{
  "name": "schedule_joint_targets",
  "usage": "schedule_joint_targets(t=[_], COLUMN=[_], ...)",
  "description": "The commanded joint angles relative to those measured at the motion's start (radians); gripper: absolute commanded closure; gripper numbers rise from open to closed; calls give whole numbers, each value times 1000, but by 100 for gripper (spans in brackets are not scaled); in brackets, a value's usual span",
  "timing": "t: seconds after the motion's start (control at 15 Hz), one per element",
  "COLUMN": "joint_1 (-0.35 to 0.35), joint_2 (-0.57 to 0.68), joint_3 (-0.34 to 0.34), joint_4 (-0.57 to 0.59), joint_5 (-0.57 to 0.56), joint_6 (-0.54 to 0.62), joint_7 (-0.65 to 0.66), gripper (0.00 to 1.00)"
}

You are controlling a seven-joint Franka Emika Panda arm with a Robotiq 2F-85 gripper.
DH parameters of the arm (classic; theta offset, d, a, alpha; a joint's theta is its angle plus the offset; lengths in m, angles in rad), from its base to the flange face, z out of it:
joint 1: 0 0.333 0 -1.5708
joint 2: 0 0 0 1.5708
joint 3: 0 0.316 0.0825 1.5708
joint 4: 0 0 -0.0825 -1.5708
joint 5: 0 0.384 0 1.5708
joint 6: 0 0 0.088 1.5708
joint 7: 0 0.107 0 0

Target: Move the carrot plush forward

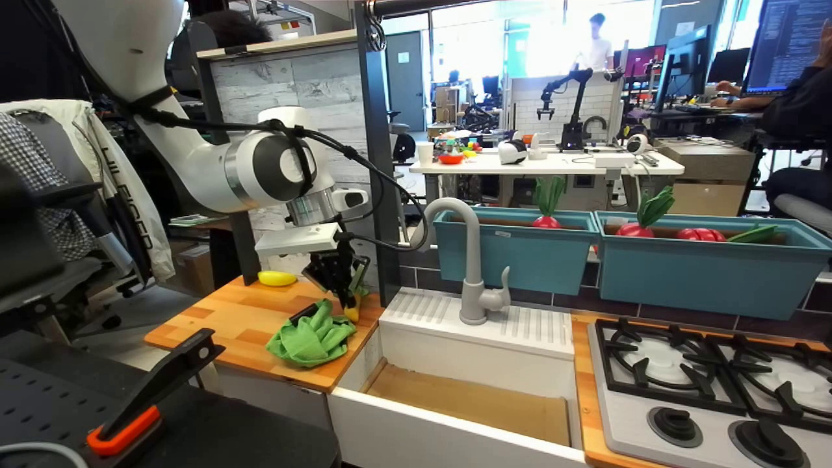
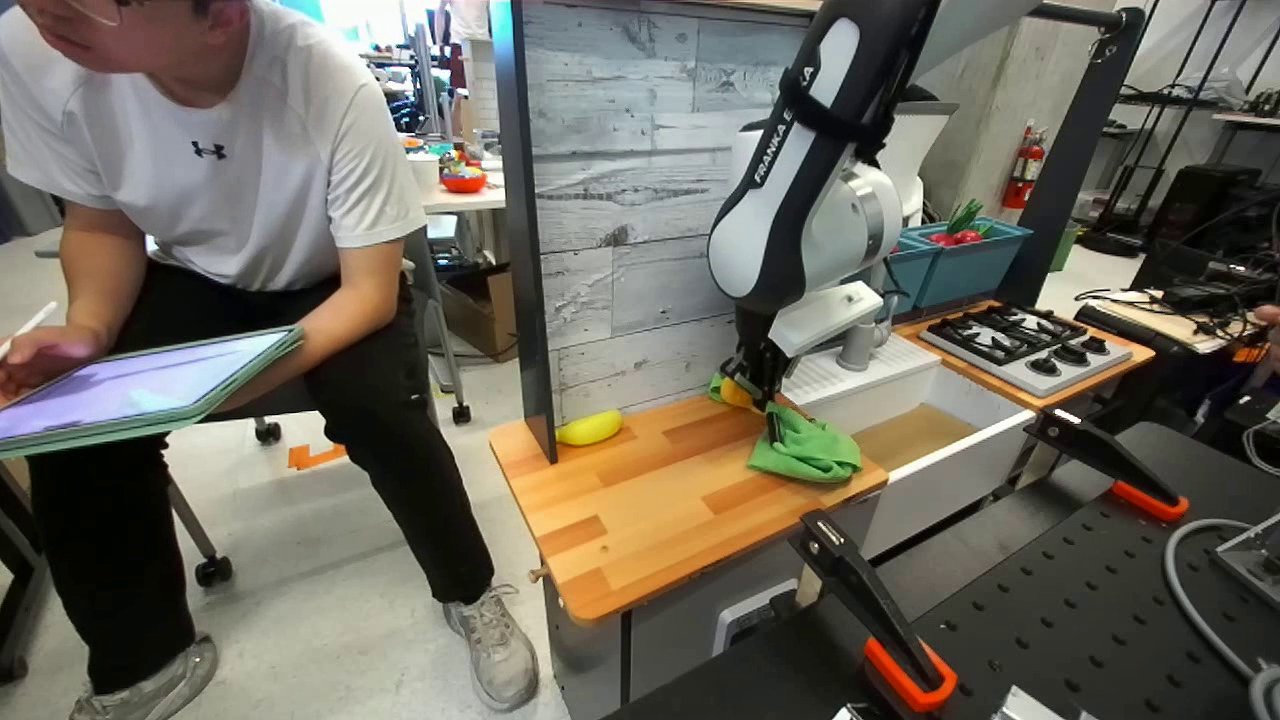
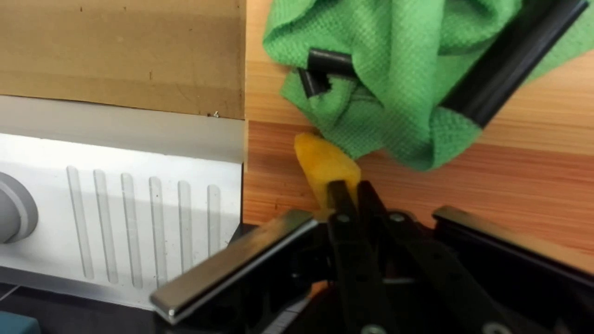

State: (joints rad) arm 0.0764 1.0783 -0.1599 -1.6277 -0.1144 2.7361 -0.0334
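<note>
Wooden counter [image 2: 640, 520] holds rumpled cloth [image 3: 394, 102] beside tapered carrot plush [image 3: 322, 162].

From left to right, in both exterior views, there are the counter [image 1: 227, 325], the sink [image 1: 481, 364] and the stove [image 1: 622, 416]. On the counter, the banana [image 1: 277, 279] lies at the back, near the panel [image 2: 630, 250], while the cloth [image 1: 312, 339] lies at the end next to the sink, with the carrot [image 3: 326, 160] just behind it. Behind the sink stands the tap [image 1: 473, 266], and farther back are two planters [image 1: 520, 260], side by side.
</note>
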Motion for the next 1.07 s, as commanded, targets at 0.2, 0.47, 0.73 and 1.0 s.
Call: schedule_joint_targets(t=[0.2,0.47,0.73,1.0], joint_1=[-8,13,14,5], joint_2=[-72,-160,-251,-304], joint_3=[26,37,85,149], joint_4=[-62,-143,-208,-239], joint_5=[-8,-8,6,21], joint_6=[35,88,121,106], joint_7=[21,40,37,28], gripper=[98,98,98,98])
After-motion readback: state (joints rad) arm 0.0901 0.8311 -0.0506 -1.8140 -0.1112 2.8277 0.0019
